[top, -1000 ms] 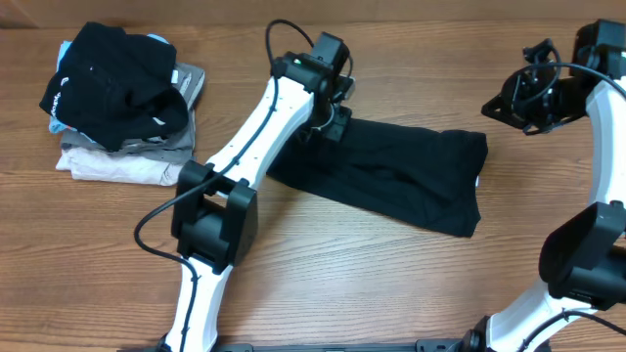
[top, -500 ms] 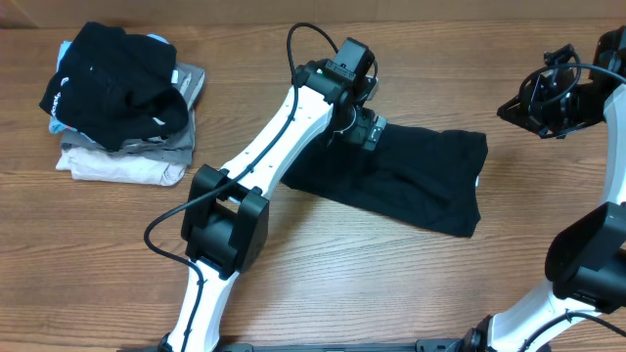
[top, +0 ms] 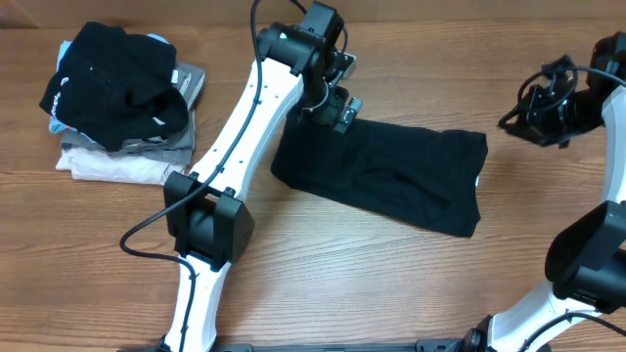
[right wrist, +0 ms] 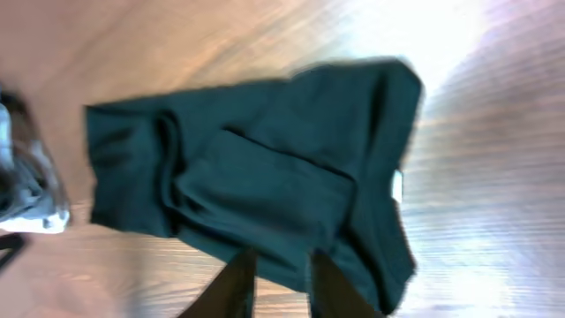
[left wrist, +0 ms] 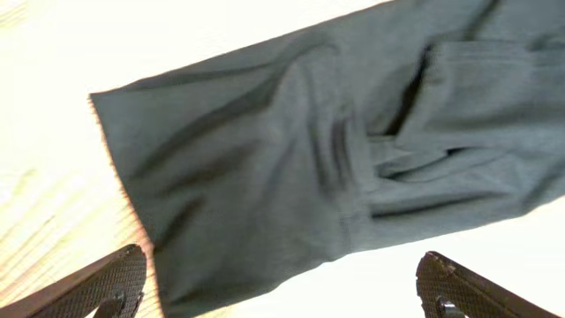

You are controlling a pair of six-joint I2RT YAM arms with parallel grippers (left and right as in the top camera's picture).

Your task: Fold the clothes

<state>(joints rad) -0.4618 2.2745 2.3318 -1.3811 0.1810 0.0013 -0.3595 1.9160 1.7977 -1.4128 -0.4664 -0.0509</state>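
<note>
A black garment (top: 391, 181) lies folded into a long rectangle in the middle of the table; it fills the left wrist view (left wrist: 335, 150) and shows from above in the right wrist view (right wrist: 256, 177). My left gripper (top: 337, 103) hangs over its far left corner, wide open. Both fingers (left wrist: 106, 283) stand far apart with nothing between them. My right gripper (top: 543, 112) is raised beyond the garment's right end. Its fingers (right wrist: 234, 287) stand a narrow gap apart and hold nothing.
A pile of clothes (top: 122, 103), black on top with grey and white beneath, sits at the back left. The left arm (top: 245, 137) stretches diagonally across the wooden table (top: 323, 284) from the front edge.
My left gripper has opened and pulled back toward the garment's far left corner. The right gripper's fingers have parted slightly, and it has shifted a little to the right.
</note>
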